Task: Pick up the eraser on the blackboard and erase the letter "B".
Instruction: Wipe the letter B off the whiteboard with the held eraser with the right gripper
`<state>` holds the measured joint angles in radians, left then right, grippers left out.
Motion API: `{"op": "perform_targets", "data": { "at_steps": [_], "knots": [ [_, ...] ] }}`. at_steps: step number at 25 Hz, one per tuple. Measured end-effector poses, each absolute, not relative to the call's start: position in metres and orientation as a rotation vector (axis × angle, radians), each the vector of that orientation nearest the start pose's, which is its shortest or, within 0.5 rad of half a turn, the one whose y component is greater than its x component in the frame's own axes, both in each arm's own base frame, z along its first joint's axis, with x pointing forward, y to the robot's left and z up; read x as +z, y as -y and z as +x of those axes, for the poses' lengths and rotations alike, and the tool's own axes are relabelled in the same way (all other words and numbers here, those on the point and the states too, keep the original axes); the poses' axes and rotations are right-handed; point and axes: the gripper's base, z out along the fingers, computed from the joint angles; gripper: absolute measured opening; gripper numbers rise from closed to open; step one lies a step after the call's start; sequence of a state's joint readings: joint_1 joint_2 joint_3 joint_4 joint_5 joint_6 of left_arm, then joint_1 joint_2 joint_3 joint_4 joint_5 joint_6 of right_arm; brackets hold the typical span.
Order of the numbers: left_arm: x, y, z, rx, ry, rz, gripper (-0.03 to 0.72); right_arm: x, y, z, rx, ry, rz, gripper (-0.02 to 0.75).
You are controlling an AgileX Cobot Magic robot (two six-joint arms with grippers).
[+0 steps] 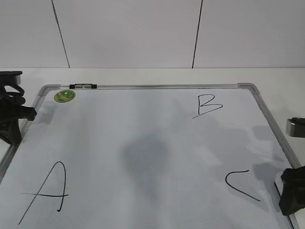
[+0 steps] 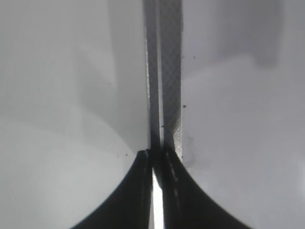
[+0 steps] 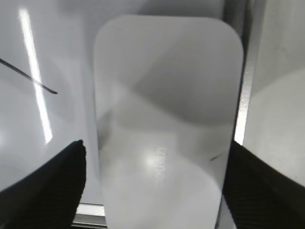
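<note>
The blackboard (image 1: 143, 119) is a white board with a silver frame, lying flat. The letter "B" (image 1: 208, 105) is drawn in black at its far right. The white eraser (image 3: 167, 86) lies at the board's near right edge, beside the frame; only a sliver (image 1: 278, 182) shows in the exterior view. My right gripper (image 3: 155, 148) is open, one finger on each side of the eraser; it also shows in the exterior view (image 1: 293, 191). My left gripper (image 2: 155, 155) is shut and empty over the board's left frame (image 2: 169, 71); it also shows in the exterior view (image 1: 12, 114).
A large "A" (image 1: 45, 193) is at the near left and a "C" (image 1: 240, 183) at the near right, close to the eraser. A round green magnet (image 1: 64, 96) and a marker (image 1: 83, 86) sit at the far left corner. A grey part of my right arm shows at the board's right side.
</note>
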<state>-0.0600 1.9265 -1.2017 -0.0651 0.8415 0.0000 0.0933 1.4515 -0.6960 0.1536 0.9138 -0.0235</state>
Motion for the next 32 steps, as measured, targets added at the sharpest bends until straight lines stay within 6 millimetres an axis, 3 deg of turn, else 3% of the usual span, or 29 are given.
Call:
{"op": "perform_targets", "data": {
  "at_steps": [5, 12, 24, 32],
  "knots": [
    [0.152, 0.026, 0.357, -0.081, -3.050, 0.029, 0.017, 0.176, -0.031, 0.213, 0.186, -3.168, -0.039, 0.664],
    [0.152, 0.026, 0.357, -0.081, -3.050, 0.029, 0.017, 0.176, -0.030, 0.213, 0.155, -3.171, -0.058, 0.543],
    [0.152, 0.026, 0.356, -0.081, -3.053, 0.029, 0.017, 0.177, -0.030, 0.214, 0.154, -3.183, -0.058, 0.534],
    [0.152, 0.025, 0.356, -0.081, -3.055, 0.027, 0.017, 0.203, -0.032, 0.228, 0.160, -3.207, -0.086, 0.534]
  ]
}}
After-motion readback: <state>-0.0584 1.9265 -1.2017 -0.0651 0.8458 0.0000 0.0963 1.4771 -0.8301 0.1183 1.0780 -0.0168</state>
